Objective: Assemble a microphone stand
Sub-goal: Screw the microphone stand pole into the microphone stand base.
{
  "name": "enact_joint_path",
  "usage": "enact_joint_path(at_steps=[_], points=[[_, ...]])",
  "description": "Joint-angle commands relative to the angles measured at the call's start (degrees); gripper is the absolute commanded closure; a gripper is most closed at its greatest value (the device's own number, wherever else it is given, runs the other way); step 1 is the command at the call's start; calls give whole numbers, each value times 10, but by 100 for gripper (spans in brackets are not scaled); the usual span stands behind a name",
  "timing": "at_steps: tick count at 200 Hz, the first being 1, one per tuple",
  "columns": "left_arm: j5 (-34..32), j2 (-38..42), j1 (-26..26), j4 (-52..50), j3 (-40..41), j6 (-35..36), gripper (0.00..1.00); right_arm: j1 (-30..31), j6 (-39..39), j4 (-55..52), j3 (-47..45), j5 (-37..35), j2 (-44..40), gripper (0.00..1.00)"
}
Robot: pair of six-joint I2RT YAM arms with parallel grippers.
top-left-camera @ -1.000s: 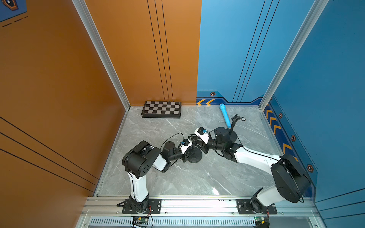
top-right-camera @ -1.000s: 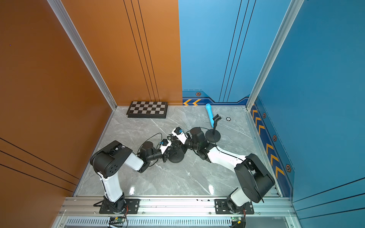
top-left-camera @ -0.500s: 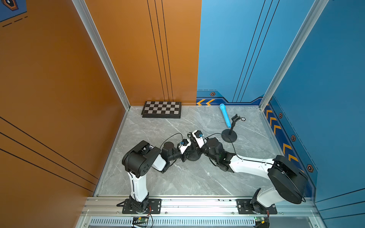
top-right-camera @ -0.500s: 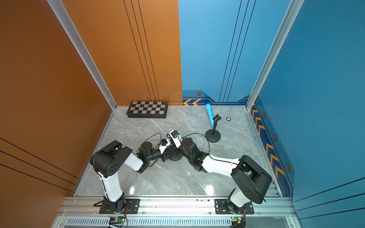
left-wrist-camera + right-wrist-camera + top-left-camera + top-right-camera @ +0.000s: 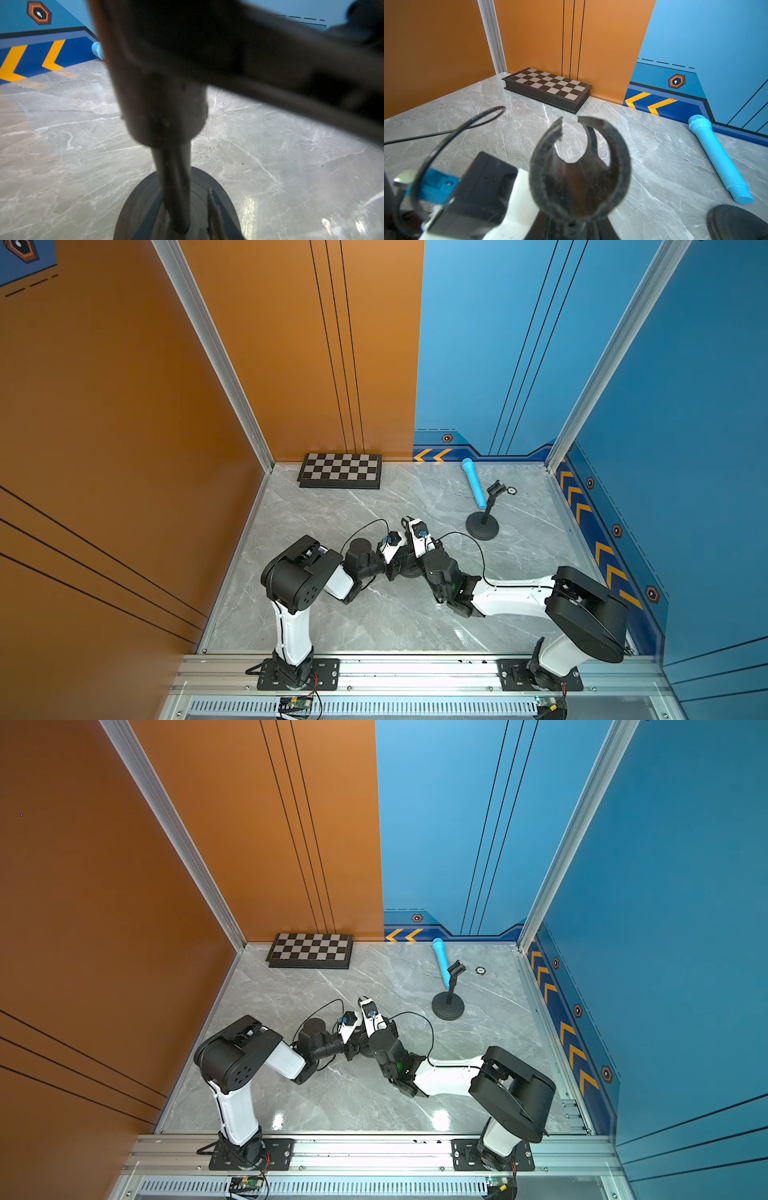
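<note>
Right wrist view: right gripper [image 5: 571, 228] clamps the black C-shaped plastic clip [image 5: 579, 182]. Left gripper [image 5: 187, 214] flanks the black upright pole [image 5: 173, 176], opening unclear.

A closed chessboard [image 5: 340, 470] lies flat on the grey marble bench [image 5: 374, 622], well beyond the right claw [image 5: 409, 564] and off to its left, with its back edge against the orange wall [image 5: 291, 364]. A small round disc [image 5: 512, 490] lies far beyond the claw to its right, near the blue wall [image 5: 478, 344] and its yellow chevrons [image 5: 432, 455].

Stand pole [image 5: 173, 187] blurred up close; base [image 5: 135, 207] cut off; mic clip [image 5: 579, 187] blurred.
</note>
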State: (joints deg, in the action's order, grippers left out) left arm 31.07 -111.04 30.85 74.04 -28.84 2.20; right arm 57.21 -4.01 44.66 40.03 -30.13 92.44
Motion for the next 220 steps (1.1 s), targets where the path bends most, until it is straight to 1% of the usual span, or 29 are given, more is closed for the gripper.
enact_joint_path(at_steps=[1,8,18,30,43,52,62,66,69,79,86,98,122,136,146,155,172,183,190,195,219,220], points=[[6,-41,10,67,-15,-19,83,-14,5,-27,-17,141,-16,96],[14,-47,9,67,-14,-18,88,-24,8,-40,-18,181,-27,93],[27,-53,7,68,-13,-14,93,-41,19,-66,-16,244,-43,83],[40,-57,6,68,-7,-3,95,-70,40,-117,-9,347,-64,71],[51,-58,5,67,2,14,99,-108,66,-186,11,469,-80,64],[60,-57,3,68,7,22,100,-137,88,-240,31,544,-84,61],[71,-58,0,67,12,29,100,-163,109,-287,52,608,-82,58],[76,-58,-1,67,13,32,100,-165,118,-304,62,637,-79,57],[78,-58,-2,67,15,34,100,-186,125,-318,70,653,-75,57],[82,-60,-4,66,17,36,100,-211,143,-353,94,712,-62,56],[87,-60,-6,65,18,37,100,-223,155,-372,112,739,-48,56],[93,-60,-9,64,21,39,100,-234,182,-409,141,764,-27,56],[101,-60,-11,60,23,42,100,-239,211,-435,177,777,7,57],[104,-62,-12,56,22,44,100,-236,211,-425,182,774,16,61],[108,-63,-13,55,23,44,100,-233,209,-411,179,763,17,68],[106,-65,-12,53,23,44,100,-231,199,-392,170,740,14,79],[98,-65,-13,54,25,46,100,-228,168,-355,150,698,7,87],[91,-61,-14,54,27,45,98,-225,144,-324,131,667,0,93],[87,-58,-16,53,29,44,94,-220,125,-299,115,634,-6,97],[83,-56,-15,54,30,44,90,-216,109,-275,101,602,-11,100],[63,-46,-15,54,31,31,66,-175,-15,-147,22,351,-23,100],[63,-45,-14,54,31,31,64,-165,-20,-140,18,342,-22,100]])
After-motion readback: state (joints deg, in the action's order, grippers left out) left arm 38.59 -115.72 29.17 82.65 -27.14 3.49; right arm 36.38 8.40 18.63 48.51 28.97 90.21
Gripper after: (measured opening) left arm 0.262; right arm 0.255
